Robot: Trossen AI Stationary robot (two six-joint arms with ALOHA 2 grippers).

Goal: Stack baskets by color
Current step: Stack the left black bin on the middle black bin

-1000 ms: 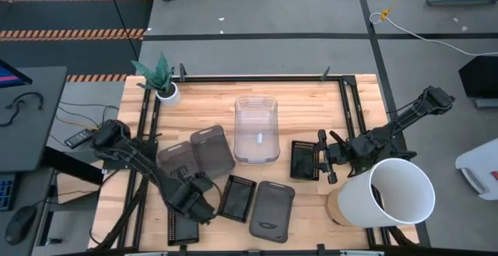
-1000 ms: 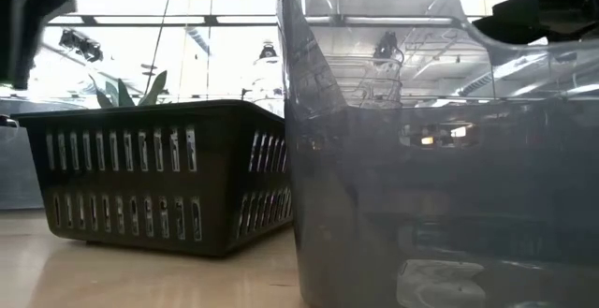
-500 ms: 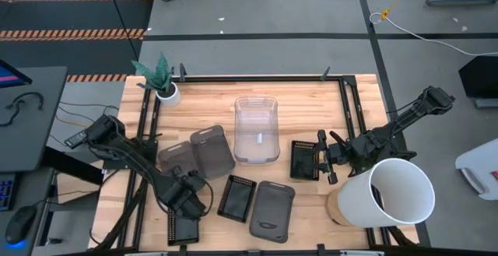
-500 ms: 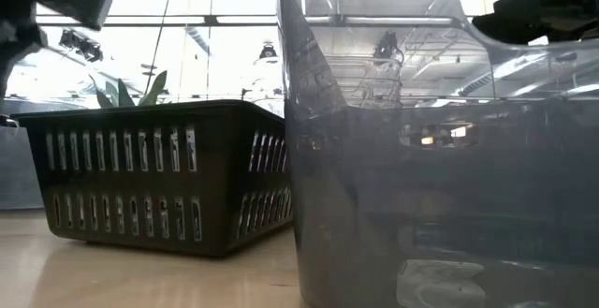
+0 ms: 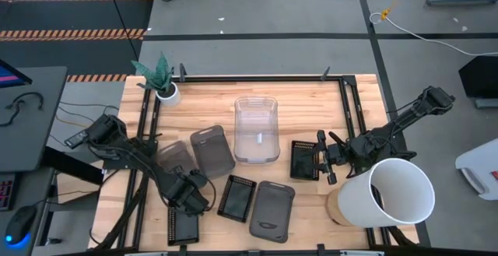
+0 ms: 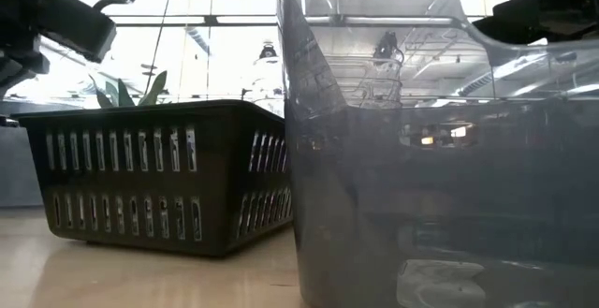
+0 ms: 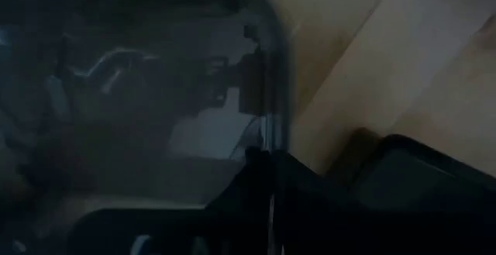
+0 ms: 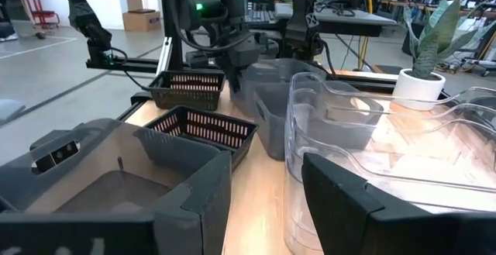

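Observation:
My left gripper (image 5: 187,192) points down at the near end of a smoky grey basket (image 5: 176,159) and is shut on it. A second smoky basket (image 5: 212,151) lies beside it and a third (image 5: 272,209) sits nearer the front edge. The clear basket (image 5: 257,129) stands mid-table. Black mesh baskets rest at the front left (image 5: 183,226), the front middle (image 5: 237,198) and the right (image 5: 305,160). My right gripper (image 5: 325,159) waits open beside that right one, holding nothing. My left gripper has the smoky grey basket by the rim of its near end wall (image 7: 269,127), coming from above with the fingers (image 7: 248,185) pointing down. The wall runs in between the fingers. The basket's bottom is on the table.
A large white bucket (image 5: 387,194) stands upright at the front right, close to my right arm. A small white plant pot (image 5: 166,92) stands at the far left corner. A black frame (image 5: 257,77) borders the table. Bare wood shows along the far edge.
My left gripper has come down onto the near end of the smoky grey basket and shifted slightly toward the table's left edge. That basket has shifted slightly to the left; the others have stayed where they were.

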